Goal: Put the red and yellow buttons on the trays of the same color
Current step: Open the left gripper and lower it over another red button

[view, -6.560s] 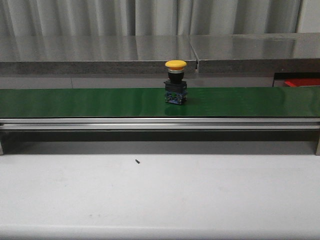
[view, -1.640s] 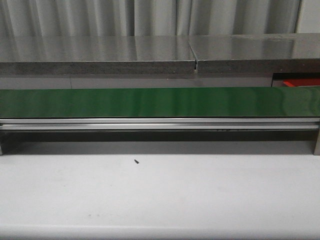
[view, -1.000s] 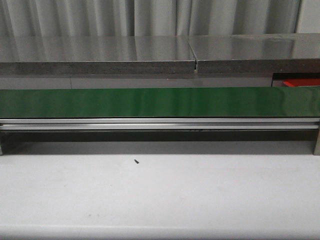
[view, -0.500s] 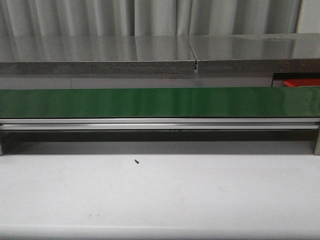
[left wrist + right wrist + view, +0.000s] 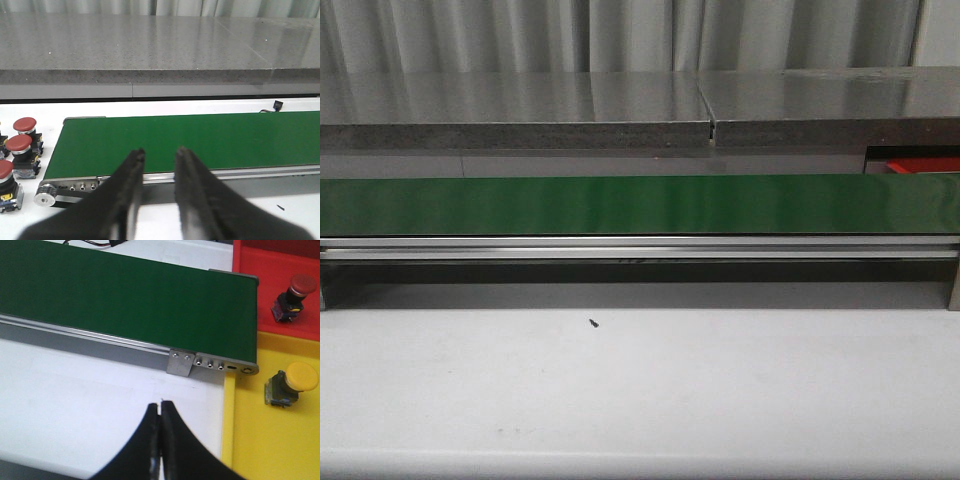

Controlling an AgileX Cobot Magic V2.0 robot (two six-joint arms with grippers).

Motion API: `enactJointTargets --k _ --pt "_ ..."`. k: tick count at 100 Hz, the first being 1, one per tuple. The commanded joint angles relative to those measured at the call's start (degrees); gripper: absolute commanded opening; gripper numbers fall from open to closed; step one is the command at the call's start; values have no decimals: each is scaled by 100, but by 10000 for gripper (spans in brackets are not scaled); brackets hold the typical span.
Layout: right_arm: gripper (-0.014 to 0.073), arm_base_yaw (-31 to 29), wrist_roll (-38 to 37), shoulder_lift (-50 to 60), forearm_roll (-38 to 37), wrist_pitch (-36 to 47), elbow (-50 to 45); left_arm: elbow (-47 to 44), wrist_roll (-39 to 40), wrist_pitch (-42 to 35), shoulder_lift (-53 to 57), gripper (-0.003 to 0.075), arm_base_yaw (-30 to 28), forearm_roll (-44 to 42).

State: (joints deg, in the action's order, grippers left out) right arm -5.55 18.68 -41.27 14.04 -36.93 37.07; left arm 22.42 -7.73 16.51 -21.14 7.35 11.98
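Observation:
In the right wrist view a yellow button (image 5: 292, 382) lies on the yellow tray (image 5: 270, 445), and a red button (image 5: 295, 292) lies on the red tray (image 5: 255, 270) beyond it. My right gripper (image 5: 160, 405) is shut on nothing, over the white table near the belt's end. My left gripper (image 5: 159, 151) is open and empty in front of the green conveyor belt (image 5: 210, 140). Three red buttons (image 5: 21, 145) stand on the table beside that end of the belt. In the front view the belt (image 5: 640, 205) carries nothing and neither gripper shows.
A grey stone-like ledge (image 5: 520, 105) runs behind the belt. The belt's aluminium rail (image 5: 640, 247) faces me. A small black screw (image 5: 593, 322) lies on the white table. A corner of the red tray (image 5: 925, 165) shows at the far right.
The yellow button that stood on the belt 6.6 s ago is gone from the front view. Over the last 1.6 s nothing has visibly moved there.

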Motion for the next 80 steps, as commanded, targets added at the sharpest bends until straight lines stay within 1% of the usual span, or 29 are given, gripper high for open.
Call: enactJointTargets --k 1,7,12,16,29,35,45,52,62,80 --pt "-69 -1 58 19 60 289 139 155 25 -372 -24 449 43 80" --pt "-69 -1 58 19 60 289 139 144 25 -334 -24 592 43 80" --pt "-69 -1 58 19 60 289 139 145 25 -347 -24 662 43 80" --pt "-69 -1 58 19 60 289 139 142 25 -347 -24 685 43 80" --pt "-69 -1 58 19 60 289 139 190 25 -373 -39 649 43 80" --pt "-69 -1 58 19 60 289 139 338 189 -360 -111 640 1 60" --pt "-69 -1 58 19 60 289 139 702 486 -315 -428 640 -235 -29" --pt "-69 -1 58 19 60 289 139 1062 496 -231 -797 640 -523 -22" --pt "-69 -1 58 19 60 289 139 1680 618 126 -1530 640 -1146 -22" --pt "-69 -1 58 19 60 289 139 2971 632 1256 -2964 640 -2364 118"
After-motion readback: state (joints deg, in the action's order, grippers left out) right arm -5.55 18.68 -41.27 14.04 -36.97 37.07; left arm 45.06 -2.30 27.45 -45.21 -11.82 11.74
